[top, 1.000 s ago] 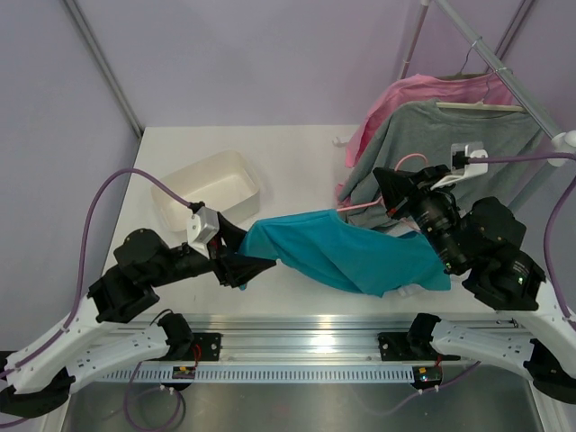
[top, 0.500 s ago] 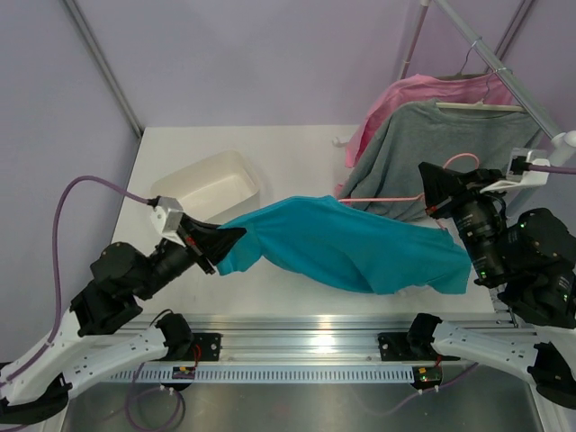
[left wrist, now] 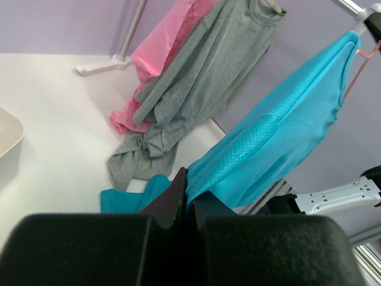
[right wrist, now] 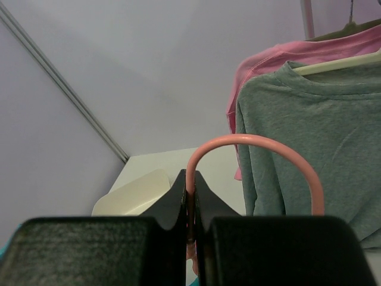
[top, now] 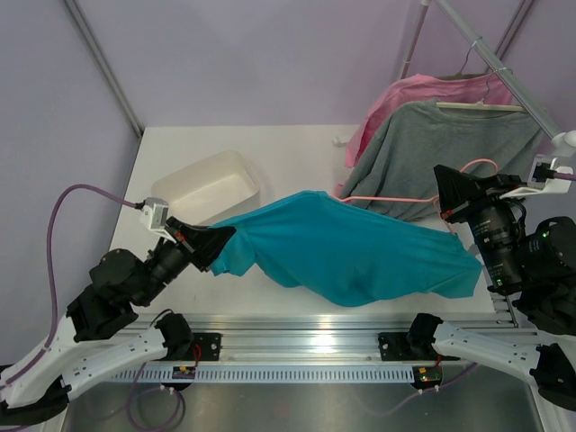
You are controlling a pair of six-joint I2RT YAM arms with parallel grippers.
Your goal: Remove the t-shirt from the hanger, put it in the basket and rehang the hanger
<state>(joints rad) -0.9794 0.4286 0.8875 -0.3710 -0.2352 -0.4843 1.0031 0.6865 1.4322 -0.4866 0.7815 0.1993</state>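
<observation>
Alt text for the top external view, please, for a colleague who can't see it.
The teal t-shirt hangs stretched between the left gripper, pinching one end, and the right gripper, clamped on the pink wire hanger. Behind, a grey t-shirt and a pink t-shirt hang on a rack; a white tub sits on the table.

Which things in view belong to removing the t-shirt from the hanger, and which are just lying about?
Job: teal t-shirt; pink wire hanger; left end effector; right end effector.
Lying about: white tub; grey t-shirt; pink t-shirt; wooden hanger.
</observation>
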